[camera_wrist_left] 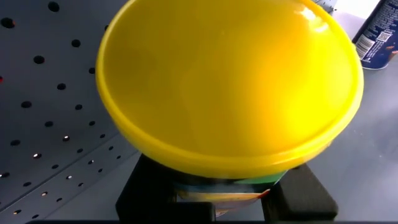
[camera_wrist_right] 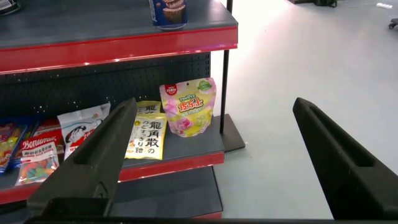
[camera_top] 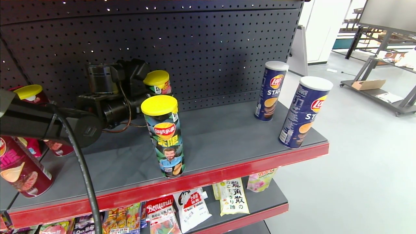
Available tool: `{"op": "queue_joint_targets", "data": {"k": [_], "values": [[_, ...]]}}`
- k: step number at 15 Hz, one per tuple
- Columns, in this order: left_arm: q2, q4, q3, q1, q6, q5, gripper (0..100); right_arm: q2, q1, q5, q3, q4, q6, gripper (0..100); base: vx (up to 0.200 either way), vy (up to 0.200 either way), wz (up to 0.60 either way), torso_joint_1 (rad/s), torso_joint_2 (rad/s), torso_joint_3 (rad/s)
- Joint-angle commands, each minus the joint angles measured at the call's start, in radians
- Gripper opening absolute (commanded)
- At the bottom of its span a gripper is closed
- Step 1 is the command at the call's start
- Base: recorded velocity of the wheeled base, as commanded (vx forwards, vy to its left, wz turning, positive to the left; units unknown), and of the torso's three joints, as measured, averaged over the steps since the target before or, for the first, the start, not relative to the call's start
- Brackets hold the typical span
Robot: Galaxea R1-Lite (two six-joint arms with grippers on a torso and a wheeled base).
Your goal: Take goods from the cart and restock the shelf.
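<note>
At the back of the shelf (camera_top: 227, 139), close against the pegboard panel (camera_top: 201, 48) and left of the middle, we see the left gripper (camera_top: 146, 85) clamped around a held can (camera_top: 158, 83) with a yellow lid. In the left wrist view that lid spreads wide before us. The black fingers (camera_wrist_left: 146, 194) press against the can's body on either side, just below the lid. The can stands upright. Its base is hidden behind another can, so we cannot tell whether it rests on the deck or hangs just above it.

That other one, the front can (camera_top: 164, 136), also carries a yellow lid. It stands upright at the shelf's red front edge, a little left of the middle and apart from the gripper.

Toward the right end we find two blue cans with white lids. The farther blue can (camera_top: 271, 91) sits about midway between the back panel and the front edge, and the nearer blue can (camera_top: 305, 112) stands at the front right corner. At the left end a red can (camera_top: 19, 169) stands near the front edge, and a second red can (camera_top: 32, 94) with a yellow lid stands farther back, partly covered by the arm.

Our right gripper (camera_wrist_right: 214, 106) faces the right end of the lower shelf (camera_wrist_right: 180, 163), its fingers spread wide with nothing between them. Snack bags (camera_wrist_right: 186, 107) lie on that lower shelf.
</note>
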Motion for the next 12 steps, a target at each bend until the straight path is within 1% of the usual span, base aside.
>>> {"op": "queue_joint_targets", "data": {"k": [1,6,8,9,10,11,12], "values": [[-0.001,0.001,-0.001,0.000,0.000,0.002,100,0.001,0.000,0.000,0.000,0.001,0.000,100,0.000,0.000,0.00,0.000,0.00,0.000],[-0.030,0.001,0.017,0.000,-0.003,0.002,100,0.001,0.000,0.000,0.000,0.001,0.000,100,0.000,0.000,0.00,0.000,0.00,0.000],[-0.064,0.001,0.059,0.002,-0.002,0.003,100,0.001,0.000,0.000,0.000,-0.001,0.000,100,0.000,0.000,0.00,0.000,0.00,0.000],[-0.098,0.001,0.103,0.014,-0.002,0.005,100,0.001,0.000,0.000,0.000,0.001,0.000,100,0.000,0.000,0.00,0.000,0.00,0.000],[-0.126,-0.002,0.134,0.029,-0.002,0.005,100,0.001,0.000,0.000,0.000,0.001,0.000,100,0.000,0.000,0.00,0.000,0.00,0.000],[-0.138,-0.004,0.148,0.032,-0.002,0.006,100,0.001,0.000,0.000,0.000,0.001,0.000,100,0.000,0.000,0.00,0.000,0.00,0.000],[-0.175,-0.008,0.185,0.048,-0.002,0.005,100,0.001,0.000,0.000,0.000,0.001,0.000,100,0.000,0.000,0.00,0.000,0.00,0.000]]}}
